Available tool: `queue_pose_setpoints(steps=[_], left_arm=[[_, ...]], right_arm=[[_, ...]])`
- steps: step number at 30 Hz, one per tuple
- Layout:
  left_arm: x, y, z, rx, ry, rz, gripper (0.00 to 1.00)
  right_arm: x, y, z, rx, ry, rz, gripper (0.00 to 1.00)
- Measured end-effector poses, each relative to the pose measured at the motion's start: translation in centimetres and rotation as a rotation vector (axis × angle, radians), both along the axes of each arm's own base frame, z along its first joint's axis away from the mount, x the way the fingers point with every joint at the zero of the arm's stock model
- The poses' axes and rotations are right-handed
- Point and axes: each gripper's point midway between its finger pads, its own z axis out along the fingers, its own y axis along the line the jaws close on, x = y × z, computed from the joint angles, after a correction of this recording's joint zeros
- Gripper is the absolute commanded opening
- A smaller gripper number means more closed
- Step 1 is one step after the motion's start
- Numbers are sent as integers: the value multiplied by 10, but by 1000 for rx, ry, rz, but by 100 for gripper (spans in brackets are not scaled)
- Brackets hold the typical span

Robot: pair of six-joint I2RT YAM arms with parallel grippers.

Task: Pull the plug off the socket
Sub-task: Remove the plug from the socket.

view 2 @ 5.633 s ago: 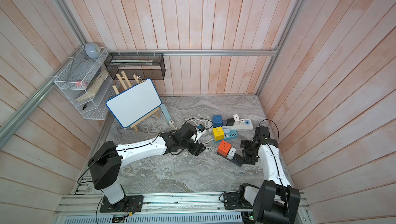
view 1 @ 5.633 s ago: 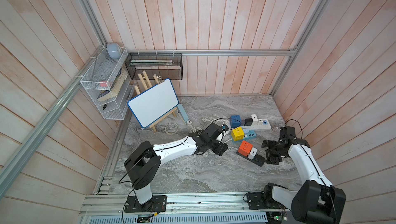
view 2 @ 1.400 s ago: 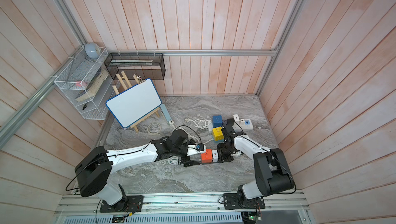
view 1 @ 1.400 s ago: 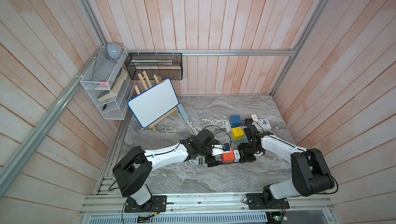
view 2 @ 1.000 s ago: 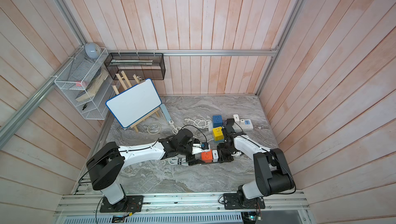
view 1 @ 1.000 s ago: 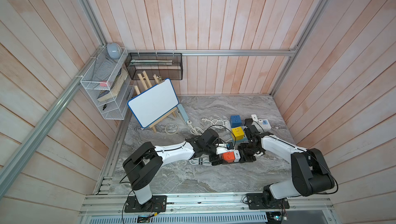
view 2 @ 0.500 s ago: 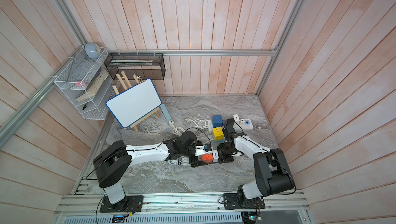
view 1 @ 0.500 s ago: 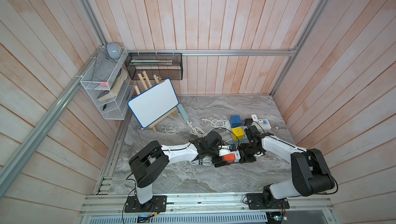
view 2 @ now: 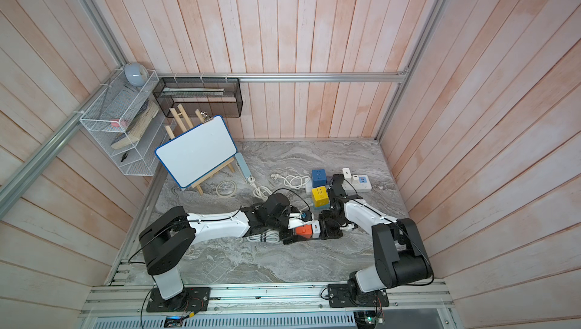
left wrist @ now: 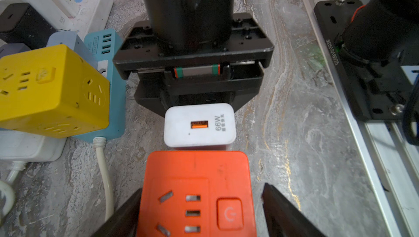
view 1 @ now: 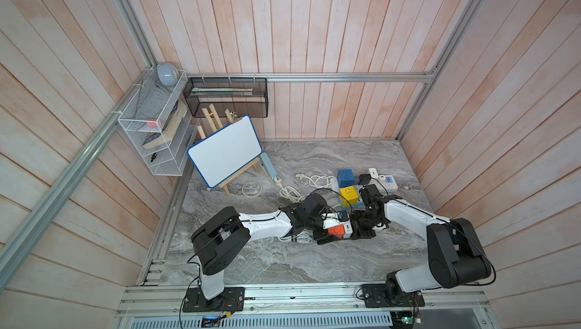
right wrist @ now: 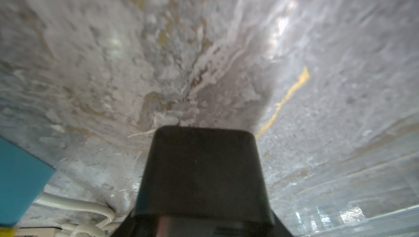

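Between the left gripper's [left wrist: 201,190] spread jaws sits the orange socket [left wrist: 197,170]; white plug [left wrist: 199,126] beyond.

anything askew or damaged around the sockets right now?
Yes: the yellow socket cube looks tilted. It is perched on the teal power strip and a white strip instead of lying flat. No damage shows.
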Motion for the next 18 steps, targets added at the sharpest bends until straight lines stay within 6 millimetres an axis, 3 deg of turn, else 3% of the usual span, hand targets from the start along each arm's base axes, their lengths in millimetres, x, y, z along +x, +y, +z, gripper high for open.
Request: queue_pose_setpoints(steps=[18], left_arm=[[4, -1, -20, 31, 13, 28, 81]], right_arm=[[0, 1, 0, 4, 1, 0, 40]])
